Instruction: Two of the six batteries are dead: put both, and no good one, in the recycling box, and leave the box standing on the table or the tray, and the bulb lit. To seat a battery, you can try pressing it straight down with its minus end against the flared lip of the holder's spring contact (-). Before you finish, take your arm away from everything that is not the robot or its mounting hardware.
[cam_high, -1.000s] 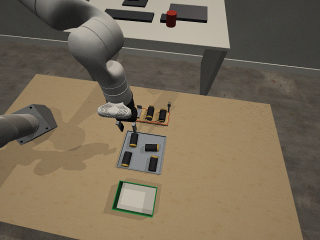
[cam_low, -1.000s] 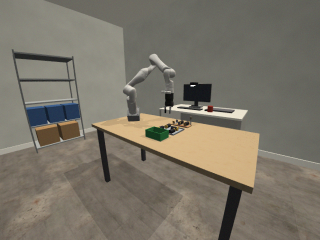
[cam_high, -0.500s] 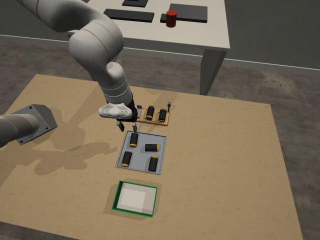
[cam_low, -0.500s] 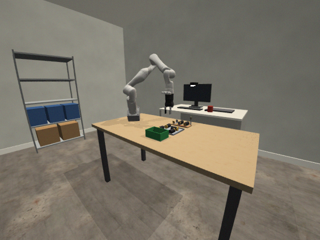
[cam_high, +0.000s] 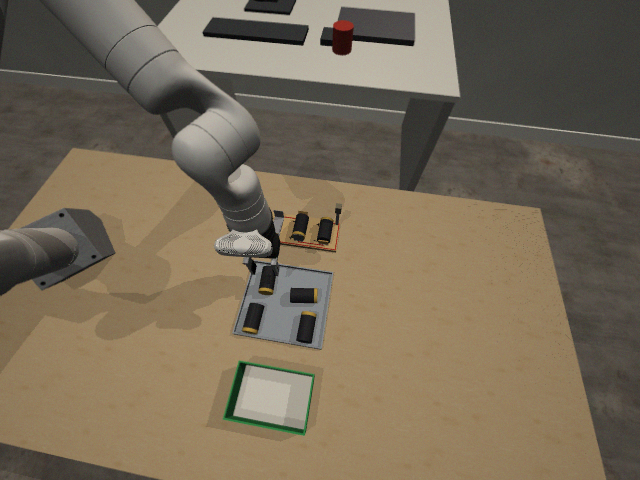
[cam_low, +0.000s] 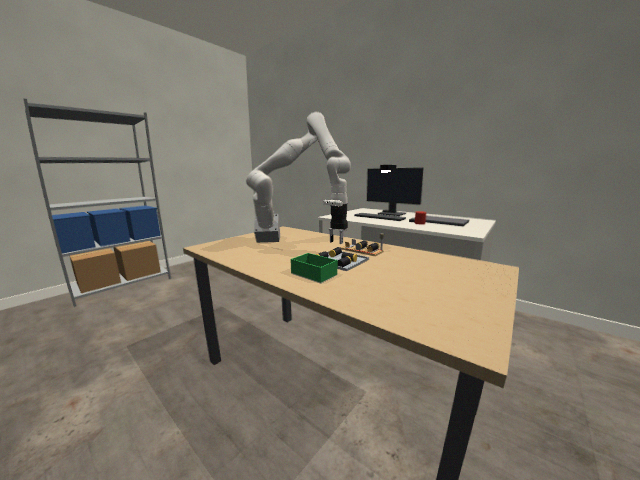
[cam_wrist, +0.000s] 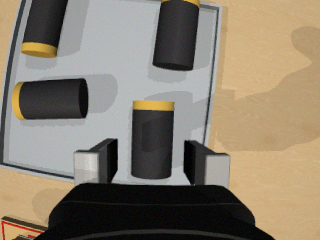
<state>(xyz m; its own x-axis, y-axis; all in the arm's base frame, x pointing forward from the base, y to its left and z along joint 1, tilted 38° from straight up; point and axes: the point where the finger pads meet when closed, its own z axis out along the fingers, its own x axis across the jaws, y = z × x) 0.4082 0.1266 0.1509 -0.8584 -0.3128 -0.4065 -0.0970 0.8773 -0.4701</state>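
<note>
black battery, on the tray, is flanked by the hand's parted fingers; it is best centred, lowered over straight, then gripped squarely.

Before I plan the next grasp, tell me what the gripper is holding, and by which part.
Nothing is held: the gripper is open, with visible gaps on both sides of the battery between its fingers in the wrist view.

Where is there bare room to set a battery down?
Inside the green box; on the wooden table, right of box and tray in the top view. Crowded: the tray's four batteries, one between the open gripper's fingers.
</note>
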